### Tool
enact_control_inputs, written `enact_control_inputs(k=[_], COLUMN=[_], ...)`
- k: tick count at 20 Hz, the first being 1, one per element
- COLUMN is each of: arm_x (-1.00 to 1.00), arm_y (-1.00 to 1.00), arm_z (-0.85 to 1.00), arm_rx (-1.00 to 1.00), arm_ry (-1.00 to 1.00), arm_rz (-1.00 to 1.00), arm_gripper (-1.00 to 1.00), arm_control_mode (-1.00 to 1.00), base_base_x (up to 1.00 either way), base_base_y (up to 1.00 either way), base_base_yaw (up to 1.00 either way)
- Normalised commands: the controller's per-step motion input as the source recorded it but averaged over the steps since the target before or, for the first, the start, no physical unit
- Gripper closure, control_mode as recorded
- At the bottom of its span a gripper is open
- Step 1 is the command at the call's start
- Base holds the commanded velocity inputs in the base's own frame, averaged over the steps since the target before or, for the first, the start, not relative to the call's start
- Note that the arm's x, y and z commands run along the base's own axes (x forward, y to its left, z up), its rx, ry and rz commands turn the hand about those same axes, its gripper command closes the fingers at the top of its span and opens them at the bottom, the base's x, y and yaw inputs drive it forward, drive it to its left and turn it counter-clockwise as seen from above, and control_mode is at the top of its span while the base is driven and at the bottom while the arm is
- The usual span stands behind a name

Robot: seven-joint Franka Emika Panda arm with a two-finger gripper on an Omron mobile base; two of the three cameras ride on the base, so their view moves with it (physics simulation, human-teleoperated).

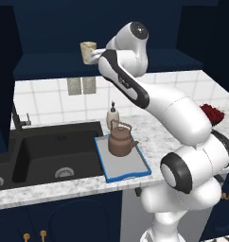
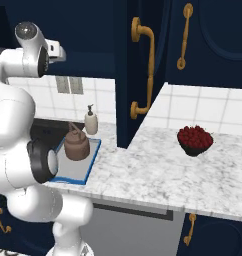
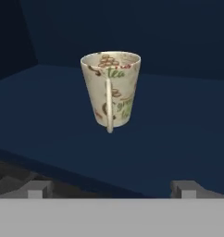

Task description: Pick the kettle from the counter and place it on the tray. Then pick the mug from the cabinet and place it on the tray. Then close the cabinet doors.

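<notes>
The cream mug [image 3: 111, 90] with its printed pattern stands upright on the navy shelf of the cabinet [image 3: 178, 120], handle turned toward me. My gripper [image 3: 111, 190] is open, a short way in front of the mug and level with it, nothing between its fingertips [image 3: 37, 189]. From the left base the mug [image 1: 88, 49] shows just left of my hand. The brown kettle [image 1: 120, 140] sits upright on the blue-rimmed tray [image 1: 130, 170] on the marble counter [image 2: 143, 170]. One cabinet door [image 2: 124, 70] stands open, edge-on, with its long gold handle [image 2: 145, 70].
A cream soap dispenser [image 1: 112, 115] stands just behind the tray. The black sink [image 1: 50, 156] lies left of the tray, with a dark tap [image 1: 19, 118]. A dark bowl of red fruit [image 2: 194, 140] sits on the counter to the right.
</notes>
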Motion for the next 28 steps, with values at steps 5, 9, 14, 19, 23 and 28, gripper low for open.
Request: enact_control_inputs(k=[5, 9, 14, 19, 23, 28], arm_x=[0.33, 0.44, 0.39, 0.26, 0.13, 0.06], arm_y=[0.28, 0.02, 0.00, 0.04, 0.01, 0.13], arm_z=[0.00, 0.00, 0.00, -0.01, -0.04, -0.15], arm_rx=[0.00, 0.00, 0.00, 0.00, 0.00, 0.00], arm_ry=[0.00, 0.00, 0.00, 0.00, 0.00, 0.00], arm_rz=[0.02, 0.02, 0.01, 0.00, 0.00, 0.00], arm_gripper=[-1.00, -1.00, -1.00, -1.00, -1.00, 1.00], arm_control_mode=[-1.00, -1.00, -1.00, -1.00, -1.00, -1.00], base_base_x=[0.00, 0.00, 0.00, 0.00, 0.00, 0.00], base_base_y=[0.00, 0.00, 0.00, 0.00, 0.00, 0.00], base_base_yaw=[0.00, 0.00, 0.00, 0.00, 0.00, 0.00])
